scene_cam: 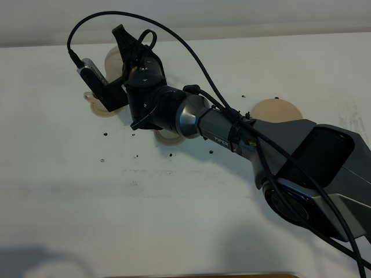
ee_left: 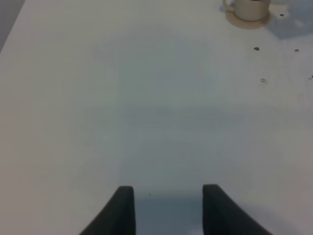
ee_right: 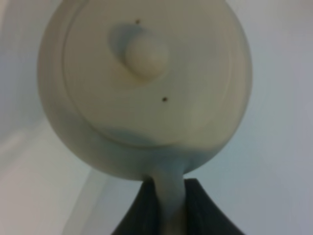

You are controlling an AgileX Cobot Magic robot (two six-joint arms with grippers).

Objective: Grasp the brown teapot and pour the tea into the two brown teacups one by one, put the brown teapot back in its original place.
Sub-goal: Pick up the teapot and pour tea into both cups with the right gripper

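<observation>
The brown teapot [ee_right: 146, 83] fills the right wrist view from above, lid and knob on. My right gripper [ee_right: 171, 200] is shut on its straight handle. In the high view that gripper [scene_cam: 123, 49] reaches across to the far left and hides most of the teapot [scene_cam: 112, 58]. One teacup's saucer and handle [scene_cam: 95, 107] show just below the gripper. The other cup's saucer [scene_cam: 170, 136] peeks out under the arm. The wide saucer [scene_cam: 277, 109] lies bare at the right. My left gripper [ee_left: 168, 205] is open and empty over bare table, with a teacup [ee_left: 249, 7] far ahead.
Small dark specks [scene_cam: 104, 135] lie scattered on the white table [scene_cam: 174, 202] around the cups. The right arm's body [scene_cam: 313, 168] and its cables cross the right half. A brown edge [scene_cam: 220, 275] shows at the near edge.
</observation>
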